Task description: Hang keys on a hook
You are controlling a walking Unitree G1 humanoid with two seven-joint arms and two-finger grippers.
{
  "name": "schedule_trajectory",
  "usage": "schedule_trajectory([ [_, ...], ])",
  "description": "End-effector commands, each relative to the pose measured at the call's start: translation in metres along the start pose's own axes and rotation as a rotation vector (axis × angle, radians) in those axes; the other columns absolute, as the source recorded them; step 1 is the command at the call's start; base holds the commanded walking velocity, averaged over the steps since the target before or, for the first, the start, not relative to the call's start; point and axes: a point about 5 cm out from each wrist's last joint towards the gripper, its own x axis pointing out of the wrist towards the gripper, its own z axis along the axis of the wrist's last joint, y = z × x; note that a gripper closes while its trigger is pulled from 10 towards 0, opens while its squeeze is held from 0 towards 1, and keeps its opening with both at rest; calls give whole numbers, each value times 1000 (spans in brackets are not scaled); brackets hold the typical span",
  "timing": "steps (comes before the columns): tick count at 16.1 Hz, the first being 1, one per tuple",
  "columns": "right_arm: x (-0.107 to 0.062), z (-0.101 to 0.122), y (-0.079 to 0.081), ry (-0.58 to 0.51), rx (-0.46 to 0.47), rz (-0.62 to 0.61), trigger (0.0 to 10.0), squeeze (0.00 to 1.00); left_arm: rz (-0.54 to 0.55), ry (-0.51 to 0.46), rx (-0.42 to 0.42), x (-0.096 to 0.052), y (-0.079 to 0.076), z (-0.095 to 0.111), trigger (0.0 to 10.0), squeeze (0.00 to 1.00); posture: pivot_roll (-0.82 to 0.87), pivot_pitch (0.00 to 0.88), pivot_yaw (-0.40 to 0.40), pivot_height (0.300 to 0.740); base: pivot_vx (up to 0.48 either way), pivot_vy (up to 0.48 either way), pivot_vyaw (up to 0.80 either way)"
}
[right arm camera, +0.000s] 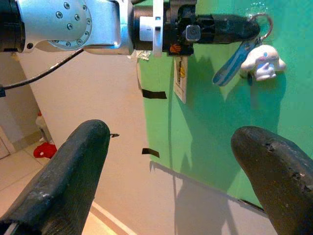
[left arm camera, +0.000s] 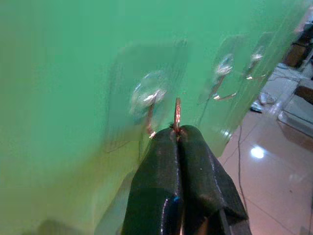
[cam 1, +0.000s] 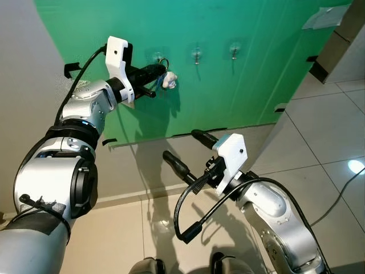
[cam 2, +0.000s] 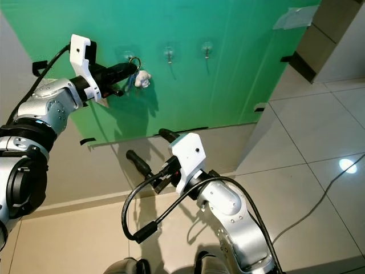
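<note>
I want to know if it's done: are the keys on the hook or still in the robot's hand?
In hand: the left end effector is shut on the key ring, beside the hook.

Green wall panel, black tape strips, tiled floor

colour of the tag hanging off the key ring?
Blue; the tag hangs beside a white plush charm, clearest in the right wrist view.

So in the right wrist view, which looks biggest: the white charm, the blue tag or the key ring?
1. White charm.
2. Blue tag, close behind, so unsure.
3. Key ring, thinnest, partly hidden.
</note>
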Motion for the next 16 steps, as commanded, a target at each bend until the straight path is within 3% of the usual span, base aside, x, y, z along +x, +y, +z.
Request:
schedule_trajectory([
  [1,1,4,4,-13,9,10,10000,0,72,-20,-49,2,3,6,10000,0,-78,153,77,740,0,0,0],
  [6,-1,2,4,-4,28,12,10000,0,104,-65,-114,2,5,9,10000,0,-71,149,71,740,0,0,0],
  [9,0,0,4,1,41,25,10000,0,180,-26,-285,2,7,0,10000,0,-65,144,68,740,0,0,0],
  [11,1,0,3,-5,61,21,10000,0,192,49,-236,4,3,-17,10000,0,-60,133,66,740,0,0,0],
  [12,1,-1,2,-4,64,16,10000,0,197,62,-224,5,2,-21,10000,133,-59,125,67,740,0,0,0],
  [13,0,-1,1,-3,65,13,10000,0,215,68,-202,5,2,-23,10000,1000,-58,121,66,740,0,0,0],
  [15,0,-2,-1,0,66,5,10000,0,221,-13,77,8,-1,-4,10000,1000,-62,117,64,740,0,0,0],
  [16,-1,-2,-2,2,66,4,10000,0,162,-69,242,12,-12,11,10000,1000,-64,119,61,740,0,0,0],
])
